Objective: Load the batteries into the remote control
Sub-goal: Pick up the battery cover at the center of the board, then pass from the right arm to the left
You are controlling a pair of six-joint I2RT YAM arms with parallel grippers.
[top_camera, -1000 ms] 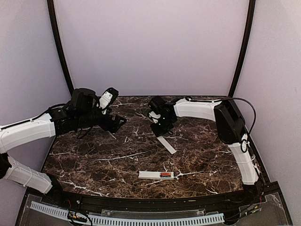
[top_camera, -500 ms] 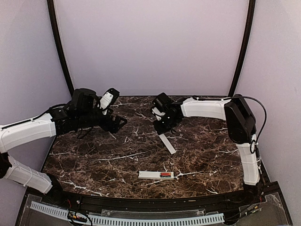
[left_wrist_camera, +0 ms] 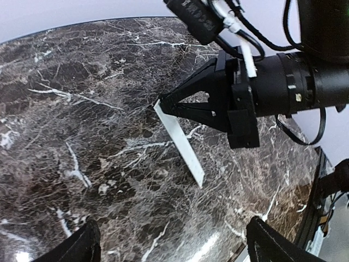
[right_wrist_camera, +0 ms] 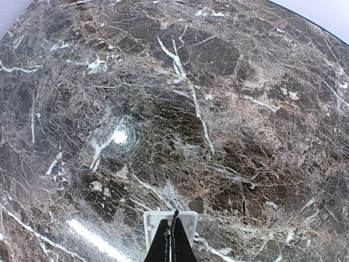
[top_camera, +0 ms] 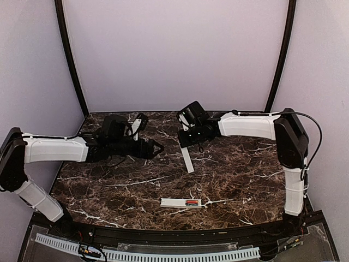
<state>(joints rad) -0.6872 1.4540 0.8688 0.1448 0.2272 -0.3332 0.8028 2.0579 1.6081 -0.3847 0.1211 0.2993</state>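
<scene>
The remote control [top_camera: 180, 202], a slim white bar, lies near the table's front edge with a red battery [top_camera: 191, 202] set in its slot. A thin white cover plate [top_camera: 187, 159] [left_wrist_camera: 180, 143] hangs slanted above mid-table. My right gripper [top_camera: 183, 143] [left_wrist_camera: 160, 106] [right_wrist_camera: 173, 243] is shut, its tips clamped round the plate's far end [right_wrist_camera: 170, 219]. My left gripper [top_camera: 158, 147] [left_wrist_camera: 177, 251] is open, level with the plate and to its left, nothing between its fingers [left_wrist_camera: 82, 245].
The dark marble table [top_camera: 109, 185] ends in a curved black rail at the front. Purple walls with two black poles [top_camera: 70, 60] close the back and sides. The right arm's cable [top_camera: 305, 123] loops above its elbow.
My left arm has stretched right toward the table's middle, gripper still open. The right gripper shifted toward the back, and the cover plate's far end moved with it, so the plate has turned steeper.
</scene>
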